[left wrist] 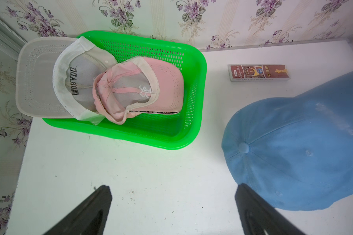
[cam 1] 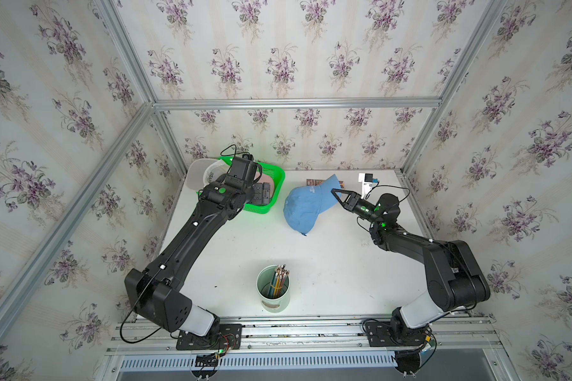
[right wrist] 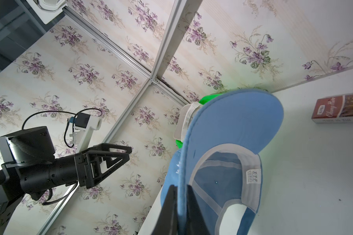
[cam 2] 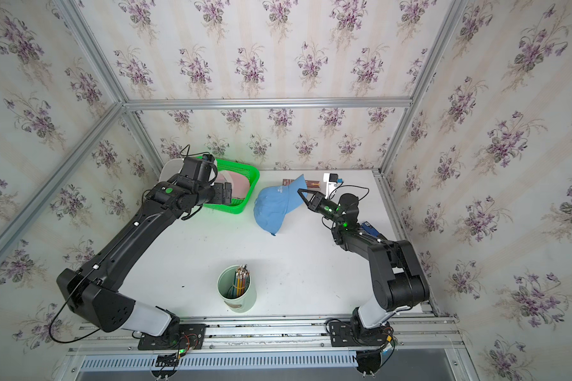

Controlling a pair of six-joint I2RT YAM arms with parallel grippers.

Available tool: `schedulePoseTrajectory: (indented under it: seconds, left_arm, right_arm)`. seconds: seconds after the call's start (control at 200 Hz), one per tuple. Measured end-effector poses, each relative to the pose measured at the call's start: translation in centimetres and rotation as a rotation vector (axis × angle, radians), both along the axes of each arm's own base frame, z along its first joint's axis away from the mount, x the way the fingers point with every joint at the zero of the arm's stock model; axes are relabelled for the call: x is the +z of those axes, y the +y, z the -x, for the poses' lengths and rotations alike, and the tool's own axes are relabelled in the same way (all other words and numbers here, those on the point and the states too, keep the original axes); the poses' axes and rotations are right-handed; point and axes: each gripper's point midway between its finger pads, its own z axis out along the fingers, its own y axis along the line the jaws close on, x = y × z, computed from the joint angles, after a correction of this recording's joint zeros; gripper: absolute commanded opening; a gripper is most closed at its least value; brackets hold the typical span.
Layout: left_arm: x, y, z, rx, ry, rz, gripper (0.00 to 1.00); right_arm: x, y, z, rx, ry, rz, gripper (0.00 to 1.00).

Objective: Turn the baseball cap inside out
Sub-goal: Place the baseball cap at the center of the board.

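The blue baseball cap sat at the back of the desk, right of centre, tipped on its side and not yet turned. Its brim stood up on edge toward the rear wall. Its crown hung low toward the front, and I could not tell whether it touched the desk or was just clear of it. The long axis ran from the raised brim at the back down to the rear of the crown nearer the front.

The right end effector was pinching the brim's edge, fingers pressed together with the fabric between them. From that side the hollow lay open, with the pale sweatband and label in plain sight. The outside of the crown, with its top button, faced the other way, toward the left arm.

The left end effector hovered with its fingers spread wide and nothing between them. It was just left of the cap, over the near edge of the green basket. So the cap lay between the two arms: the right one already held it, and the free left one was near the crown's outer face. By my reading, the left arm was the one placed to push the crown through.

The basket held a pink cap and a white cap, linings up. A cigarette pack lay behind the blue cap, and a pencil cup stood well apart at the front.
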Motion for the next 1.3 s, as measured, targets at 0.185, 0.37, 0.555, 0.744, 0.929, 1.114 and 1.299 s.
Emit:
schedulePoseTrajectory:
  seconds: [0.185, 0.37, 0.555, 0.744, 0.929, 1.114, 1.299]
  left_arm:
    - [0.0, 0.2, -0.1, 0.005, -0.001, 0.0, 0.99]
    - [-0.2, 0.5, -0.1, 0.005, -0.003, -0.001, 0.99]
    - [-0.5, 0.2, -0.4, -0.003, 0.001, 0.006, 0.99]
    - [-0.3, 0.2, -0.5, -0.004, -0.002, 0.008, 0.99]
    - [0.4, 0.2, -0.7, -0.009, -0.017, 0.006, 0.99]
    - [0.5, 0.1, -0.9, -0.016, -0.022, 0.002, 0.99]
    - [0.7, 0.0, -1.1, -0.02, -0.024, 0.004, 0.99]
  right_arm:
    - [-4.7, -1.7, -0.6, -0.042, 0.1, -0.003, 0.06]
    - [-5.6, -2.5, -0.4, -0.069, 0.104, 0.0, 0.17]
    - [-4.2, -3.2, -0.3, -0.112, 0.032, 0.055, 0.27]
    - [-6.9, -4.9, 0.3, -0.162, 0.086, 0.103, 0.23]
    - [-8.4, -5.7, 1.0, -0.192, 0.116, 0.146, 0.38]
    - [-10.3, -9.2, 1.6, -0.299, 0.185, 0.19, 0.43]
    - [-12.2, -11.5, 2.0, -0.39, 0.282, 0.238, 0.46]
